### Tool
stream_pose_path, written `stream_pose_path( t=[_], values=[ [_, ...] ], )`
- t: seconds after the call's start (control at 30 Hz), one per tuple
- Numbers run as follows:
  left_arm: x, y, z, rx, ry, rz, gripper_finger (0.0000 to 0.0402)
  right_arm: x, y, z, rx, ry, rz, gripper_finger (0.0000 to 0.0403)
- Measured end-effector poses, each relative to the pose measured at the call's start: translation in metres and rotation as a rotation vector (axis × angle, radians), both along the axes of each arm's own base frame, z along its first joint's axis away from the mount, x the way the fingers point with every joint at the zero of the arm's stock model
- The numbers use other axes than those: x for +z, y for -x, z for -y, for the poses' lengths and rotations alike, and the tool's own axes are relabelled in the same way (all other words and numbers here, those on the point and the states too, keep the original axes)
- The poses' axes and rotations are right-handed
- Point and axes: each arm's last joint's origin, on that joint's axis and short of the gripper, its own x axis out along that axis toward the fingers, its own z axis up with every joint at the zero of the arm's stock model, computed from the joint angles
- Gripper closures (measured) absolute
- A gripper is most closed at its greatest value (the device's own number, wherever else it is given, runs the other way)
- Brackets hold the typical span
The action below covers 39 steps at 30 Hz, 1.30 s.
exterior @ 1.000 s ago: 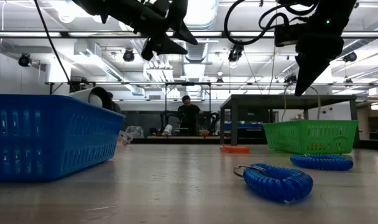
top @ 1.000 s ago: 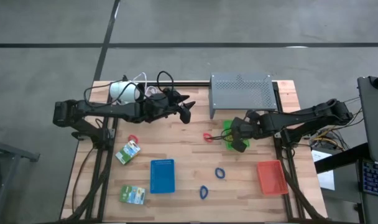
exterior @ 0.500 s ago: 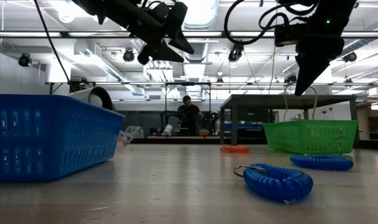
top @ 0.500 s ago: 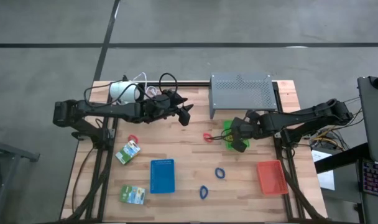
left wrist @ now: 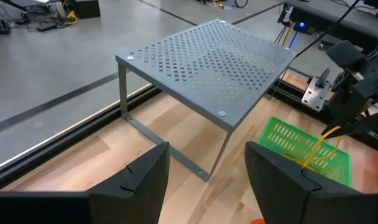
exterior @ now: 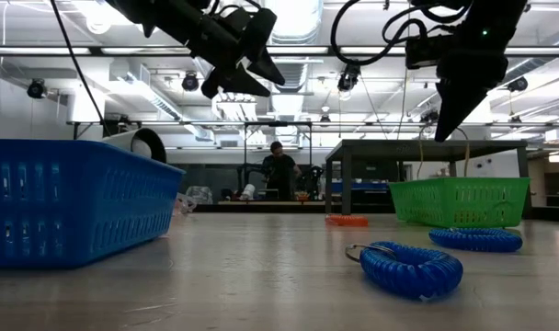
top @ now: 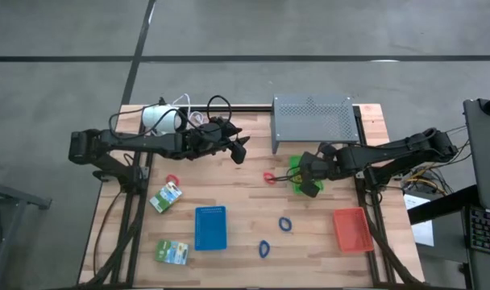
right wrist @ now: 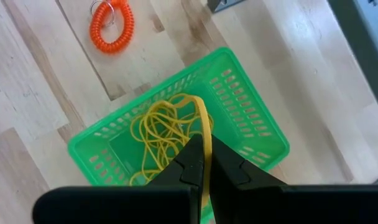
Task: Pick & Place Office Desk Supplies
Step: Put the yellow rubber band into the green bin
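My right gripper (right wrist: 204, 163) hovers over the green basket (right wrist: 248, 112), shut on a yellow rubber band (right wrist: 206, 127). Several more yellow bands (right wrist: 158, 140) lie in the basket. My left gripper (top: 239, 150) hangs open and empty above the table's far middle, facing the grey perforated stand (left wrist: 220, 62). On the table lie a red coil (top: 269, 176), two blue coils (top: 285, 223) (top: 264, 248), a small red loop (top: 172, 178) and two green-and-white packets (top: 166, 196) (top: 172, 252). My right gripper pinches one strand of the yellow rubber band (right wrist: 206, 142) between its two fingertips. The fingers come from above, slanting down. The band hangs below them, and its lower end reaches into the green basket among the other bands.
A blue tray (top: 210, 227) stands at the near middle and a red tray (top: 351, 229) at the near right. A white cylinder with a cable (top: 160, 118) lies at the far left. The grey stand (top: 313, 121) stands just behind the green basket (top: 297, 169).
My left gripper has tipped its fingertips a little downward while staying in place, still open. My right gripper has kept still with the band.
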Motion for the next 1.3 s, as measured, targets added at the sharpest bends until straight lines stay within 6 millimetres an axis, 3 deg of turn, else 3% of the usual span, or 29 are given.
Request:
stream_pose_path(
  t=[0.3,0.63,0.87,1.03,1.3],
  values=[
    [0.000,0.000,0.000,0.000,0.000,-0.001,0.0188,-0.029,0.003,-0.001,0.005,-0.037,0.028,0.0394],
    [-0.001,0.001,0.000,0.000,0.002,-0.015,0.0188,-0.036,0.004,0.000,0.013,-0.034,0.027,0.0394],
    [-0.001,0.001,0.000,0.000,0.002,-0.015,0.0187,-0.057,0.012,0.001,0.013,-0.033,0.021,0.0394],
    [-0.001,0.001,0.000,0.000,0.002,-0.015,0.0188,-0.061,0.012,0.001,0.010,-0.036,0.040,0.0394],
    [-0.001,0.001,0.000,0.000,0.002,-0.015,0.0187,-0.063,0.011,0.001,0.009,-0.023,0.062,0.0348]
  ],
)
